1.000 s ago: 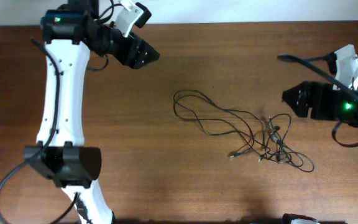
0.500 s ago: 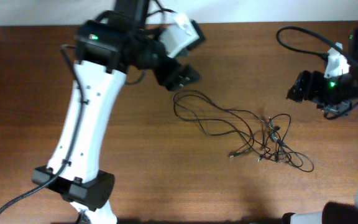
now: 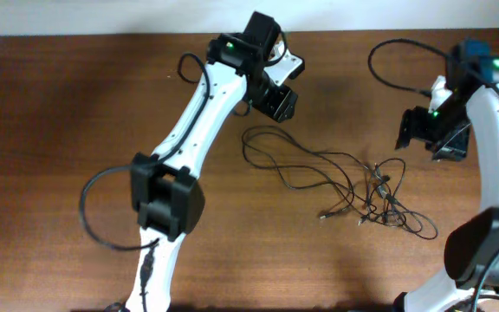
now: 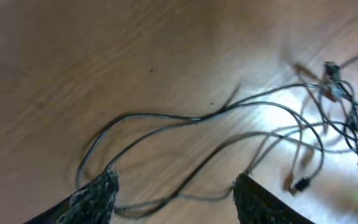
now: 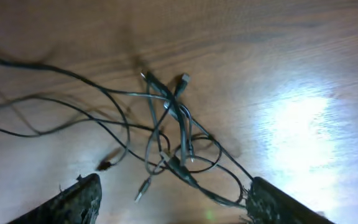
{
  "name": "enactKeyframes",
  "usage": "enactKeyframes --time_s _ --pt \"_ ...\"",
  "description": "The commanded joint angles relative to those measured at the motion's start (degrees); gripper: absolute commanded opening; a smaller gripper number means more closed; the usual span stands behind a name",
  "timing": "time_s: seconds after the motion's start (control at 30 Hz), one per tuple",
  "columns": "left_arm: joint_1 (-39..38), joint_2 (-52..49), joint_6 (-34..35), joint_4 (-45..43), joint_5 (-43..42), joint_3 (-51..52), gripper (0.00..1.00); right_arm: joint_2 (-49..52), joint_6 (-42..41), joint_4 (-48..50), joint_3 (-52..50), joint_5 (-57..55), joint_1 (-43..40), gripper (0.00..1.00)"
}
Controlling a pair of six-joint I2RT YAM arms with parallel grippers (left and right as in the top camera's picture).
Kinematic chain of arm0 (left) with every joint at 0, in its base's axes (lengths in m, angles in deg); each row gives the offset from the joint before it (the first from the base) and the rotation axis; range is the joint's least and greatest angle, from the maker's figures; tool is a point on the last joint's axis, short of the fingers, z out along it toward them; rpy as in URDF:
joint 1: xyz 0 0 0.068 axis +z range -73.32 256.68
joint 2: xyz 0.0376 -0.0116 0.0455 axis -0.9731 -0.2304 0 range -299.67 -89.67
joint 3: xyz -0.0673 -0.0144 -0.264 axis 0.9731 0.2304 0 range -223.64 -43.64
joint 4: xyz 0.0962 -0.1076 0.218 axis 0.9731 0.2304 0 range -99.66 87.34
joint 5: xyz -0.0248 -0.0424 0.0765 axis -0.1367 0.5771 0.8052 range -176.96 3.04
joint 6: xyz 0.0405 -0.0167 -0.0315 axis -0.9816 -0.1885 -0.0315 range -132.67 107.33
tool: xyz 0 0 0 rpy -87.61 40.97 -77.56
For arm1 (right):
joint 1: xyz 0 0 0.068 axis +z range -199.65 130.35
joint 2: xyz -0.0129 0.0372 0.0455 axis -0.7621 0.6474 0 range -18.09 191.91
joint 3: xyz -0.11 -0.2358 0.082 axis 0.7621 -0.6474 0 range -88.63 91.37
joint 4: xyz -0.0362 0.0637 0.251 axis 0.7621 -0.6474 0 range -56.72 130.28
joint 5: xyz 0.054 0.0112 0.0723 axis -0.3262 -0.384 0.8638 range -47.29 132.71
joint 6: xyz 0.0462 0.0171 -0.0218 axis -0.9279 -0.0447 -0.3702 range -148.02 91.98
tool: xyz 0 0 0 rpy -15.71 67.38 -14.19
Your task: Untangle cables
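The cables (image 3: 336, 178) lie on the brown table as thin black loops at left and a tangled knot with small silvery plugs at right (image 3: 379, 199). My left gripper (image 3: 277, 104) hovers just above the left loops, open and empty; the loops lie between and ahead of its fingers in the left wrist view (image 4: 185, 155). My right gripper (image 3: 427, 134) is open and empty, up and right of the knot. The knot (image 5: 173, 143) shows between its fingers in the right wrist view.
The wooden table (image 3: 76, 121) has a white wall along its far edge. A thicker black robot cable (image 3: 397, 52) loops at the back right, another (image 3: 102, 217) beside the left arm's base.
My left arm has swung right across the table to just above the left loops. My right arm has come down and turned toward the knot. The cables have not moved.
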Motion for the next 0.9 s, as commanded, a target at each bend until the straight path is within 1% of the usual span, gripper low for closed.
enactKeyframes --time_s 0.0,0.03,0.07,0.1,0.17,0.23,0.27,0.33,0.4,0.47,0.53,0.7,0.77,0.8,0.87 --pt "0.3 -2.2 8.0 -1.3 4.1 -0.2 0.61 0.9 0.4 3.0 -7.2 0.0 0.6 0.70" --pt "0.7 -2.2 9.4 -1.9 7.0 -0.2 0.62 0.9 0.4 4.5 -9.6 0.0 0.7 0.66" --pt "1.7 -2.2 10.0 -4.3 8.0 -0.2 0.64 0.9 1.9 7.0 -12.9 1.3 0.7 0.59" --pt "2.4 -2.2 10.0 -6.0 8.0 -0.2 0.65 0.9 3.4 8.8 -14.9 3.0 0.7 0.51" --pt "3.6 -2.2 9.8 -8.8 8.1 -0.2 0.66 0.9 4.1 12.2 -18.1 5.2 0.8 0.39" --pt "4.7 -2.2 8.8 -10.8 8.1 -0.2 0.65 0.9 4.2 15.1 -20.0 7.6 1.1 0.09" --pt "5.4 -2.2 8.8 -11.4 7.8 -0.2 0.66 0.9 4.2 16.1 -20.1 9.1 1.5 0.04" --pt "6.1 -2.2 8.6 -11.8 4.4 -0.2 0.65 0.7 4.2 18.5 -19.9 13.8 2.6 0.04" --pt "6.1 -2.2 7.5 -12.7 -2.1 -0.2 0.64 0.6 5.5 20.9 -19.1 20.3 3.7 0.04" --pt "6.1 -2.2 5.5 -14.1 -10.8 -0.2 0.64 0.6 6.1 22.5 -16.2 27.3 4.9 0.04" --pt "6.1 -2.2 5.1 -15.9 -19.9 -0.2 0.65 0.3 6.1 22.3 -10.4 31.3 6.3 0.04" --pt "6.1 -2.2 4.6 -19.4 -38.0 -0.2 0.76 -1.6 3.7 17.4 8.1 32.5 10.1 0.04" --pt "6.1 -2.2 4.7 -21.6 -43.9 -0.2 0.77 -1.7 2.3 15.4 12.6 31.3 10.4 0.04" --pt "6.1 -2.2 4.7 -23.1 -47.1 -0.2 0.79 -1.7 2.3 14.7 14.2 31.3 10.4 0.04" --pt "6.1 -2.2 4.7 -25.3 -51.2 -0.2 0.82 -1.7 1.7 14.5 15.5 31.6 10.4 0.04"
